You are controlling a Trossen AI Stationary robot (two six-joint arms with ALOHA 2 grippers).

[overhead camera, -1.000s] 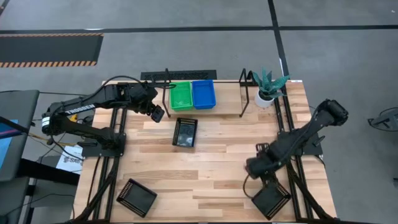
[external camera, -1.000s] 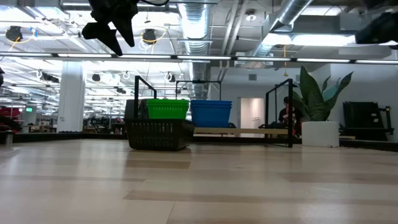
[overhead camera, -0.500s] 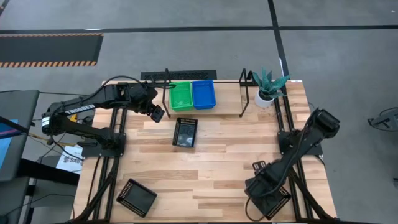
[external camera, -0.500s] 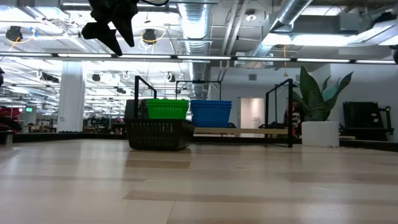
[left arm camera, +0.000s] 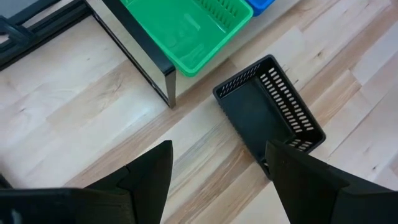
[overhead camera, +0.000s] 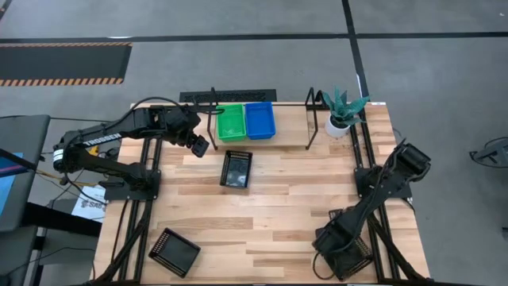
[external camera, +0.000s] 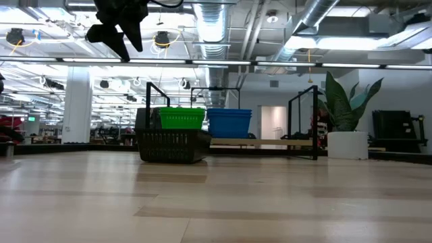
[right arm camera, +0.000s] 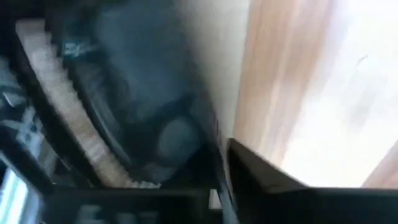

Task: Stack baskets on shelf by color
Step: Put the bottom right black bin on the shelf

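- Broadly, the light wooden surface (overhead camera: pixel 270 214) carries the low black thin-tube metal shelf (overhead camera: pixel 311 119) along its far edge.
- On that shelf sit a bright green perforated plastic basket (overhead camera: pixel 232 122) and a blue one (overhead camera: pixel 259 119), side by side and touching.
- One black mesh basket (overhead camera: pixel 236 168) lies just before the shelf; another (overhead camera: pixel 175 252) lies near the left front corner.
- A third black basket (overhead camera: pixel 349 258) is under the right tool (overhead camera: pixel 337 242); its fingers are closing.
- Left tool (left arm camera: pixel 214 177) hovers beside the shelf's left end, fingers apart, holding nothing.
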